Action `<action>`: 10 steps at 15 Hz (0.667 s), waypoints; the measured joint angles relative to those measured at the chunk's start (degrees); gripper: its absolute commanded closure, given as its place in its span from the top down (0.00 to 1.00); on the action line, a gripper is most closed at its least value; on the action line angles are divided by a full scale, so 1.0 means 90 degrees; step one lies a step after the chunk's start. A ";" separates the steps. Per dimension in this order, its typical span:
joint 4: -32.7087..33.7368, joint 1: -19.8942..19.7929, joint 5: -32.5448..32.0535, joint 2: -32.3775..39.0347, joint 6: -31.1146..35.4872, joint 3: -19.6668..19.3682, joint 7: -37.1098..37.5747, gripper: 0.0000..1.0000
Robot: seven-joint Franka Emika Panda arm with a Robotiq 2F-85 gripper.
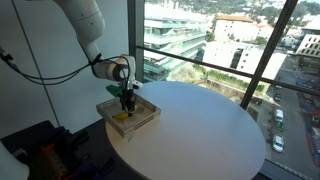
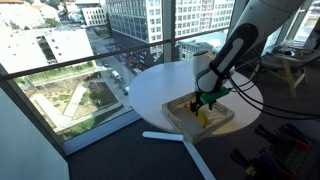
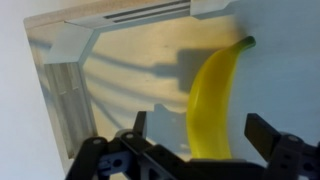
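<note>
Banana (image 3: pixel 215 100) lies directly under your claw (image 3: pixel 200 128), whose two fingers (image 3: pixel 262 132) are spread wide, one on each side of the fruit, with nothing pinched between them. In the wrist view the banana rests flat on the floor of a shallow wooden tray (image 3: pixel 120 14), its stem tip pointing to the far right and its curved body running back beneath the wrist. Neither finger appears to touch it. Left of the fruit the tray floor is bare, and a narrow slatted section (image 3: pixel 60 100) lines the left edge. In both exterior views the claw (image 1: pixel 126 98) hangs low over the tray (image 2: pixel 226 122), pointing down, with a little yellow showing beneath it. The tray sits near the edge of a round white table (image 1: pixel 200 135), beside tall windows (image 1: pixel 200 40). By the look of it, you are at the align-over-the-fruit step, before any grasp. The next move calls for a short, straight descent until the fingertips flank the thick middle of the fruit without striking the tray floor. Then close gently, because a curved body pinched off centre can roll or slip free.
</note>
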 measured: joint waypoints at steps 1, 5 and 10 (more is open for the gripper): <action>0.0013 0.0000 0.0000 0.0014 0.0000 -0.0001 0.0000 1.00; 0.0046 0.0000 0.0000 0.0051 0.0000 -0.0006 0.0001 1.00; 0.0081 0.0000 0.0000 0.0122 0.0000 -0.0016 0.0002 0.77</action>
